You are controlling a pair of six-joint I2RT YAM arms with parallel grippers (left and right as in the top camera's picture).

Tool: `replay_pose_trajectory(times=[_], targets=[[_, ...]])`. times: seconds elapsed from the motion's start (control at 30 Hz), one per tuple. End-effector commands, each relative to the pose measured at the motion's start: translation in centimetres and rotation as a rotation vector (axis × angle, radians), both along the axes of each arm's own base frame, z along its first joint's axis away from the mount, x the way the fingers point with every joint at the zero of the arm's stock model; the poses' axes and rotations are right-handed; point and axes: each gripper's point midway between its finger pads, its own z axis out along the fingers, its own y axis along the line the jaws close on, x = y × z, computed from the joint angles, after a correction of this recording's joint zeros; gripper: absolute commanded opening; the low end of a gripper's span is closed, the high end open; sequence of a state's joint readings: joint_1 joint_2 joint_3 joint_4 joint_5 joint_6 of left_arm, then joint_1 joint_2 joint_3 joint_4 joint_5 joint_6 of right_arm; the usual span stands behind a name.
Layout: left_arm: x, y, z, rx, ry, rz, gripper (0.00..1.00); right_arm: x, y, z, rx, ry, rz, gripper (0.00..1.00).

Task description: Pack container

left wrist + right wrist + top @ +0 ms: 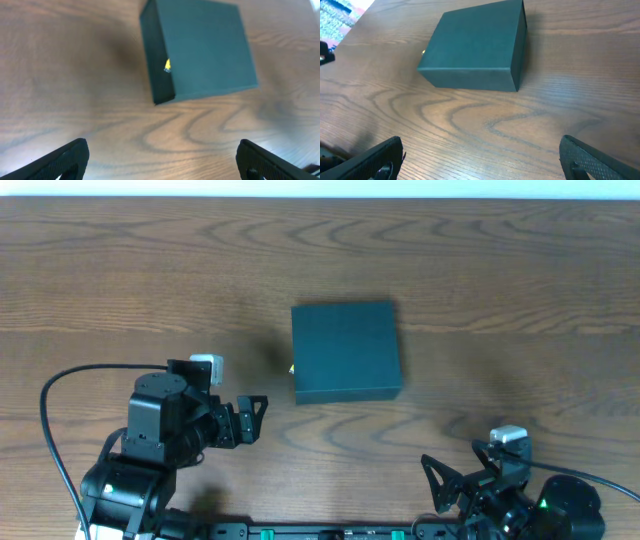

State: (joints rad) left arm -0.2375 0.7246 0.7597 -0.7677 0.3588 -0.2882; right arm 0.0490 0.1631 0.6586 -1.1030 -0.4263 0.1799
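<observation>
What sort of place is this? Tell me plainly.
Likely a robot test bench: a left arm and right arm at a wooden table, with one closed dark box on it.

Brown wood-grain table (520,270); blurred blue-speckled surface (337,14) beyond table's far edge.

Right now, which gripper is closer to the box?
The left gripper: it sits just off the lower-left corner of the box in the overhead view, while the right gripper is clearly farther back.
</observation>
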Motion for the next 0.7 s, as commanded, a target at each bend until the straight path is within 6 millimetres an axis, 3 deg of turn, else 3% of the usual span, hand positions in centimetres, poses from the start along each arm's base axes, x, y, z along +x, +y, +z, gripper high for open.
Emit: replay_pose_trajectory(times=[0.0, 0.1, 0.23, 0.3, 0.67], targets=[[-0.7, 0.7, -1.0, 0.039, 0.046, 0.019, 0.95, -0.1, 0.1, -0.3, 0.015, 0.012, -0.004, 0.99], [-1.5, 1.3, -1.4, 0.071, 0.064, 0.029, 0.95, -0.1, 0.1, -0.3, 0.015, 0.012, -0.004, 0.99], [0.8, 2.6, 2.2, 0.069, -0.194, 0.126, 0.95, -0.1, 0.1, -0.3, 0.014, 0.012, -0.004, 0.99], [1.2, 3.2, 2.2, 0.065, -0.285, 0.161, 0.95, -0.1, 0.1, -0.3, 0.015, 0.012, -0.004, 0.99], [1.8, 5.7, -4.7, -0.02, -0.445, 0.328, 0.95, -0.1, 0.1, -0.3, 0.015, 0.012, -0.004, 0.99]])
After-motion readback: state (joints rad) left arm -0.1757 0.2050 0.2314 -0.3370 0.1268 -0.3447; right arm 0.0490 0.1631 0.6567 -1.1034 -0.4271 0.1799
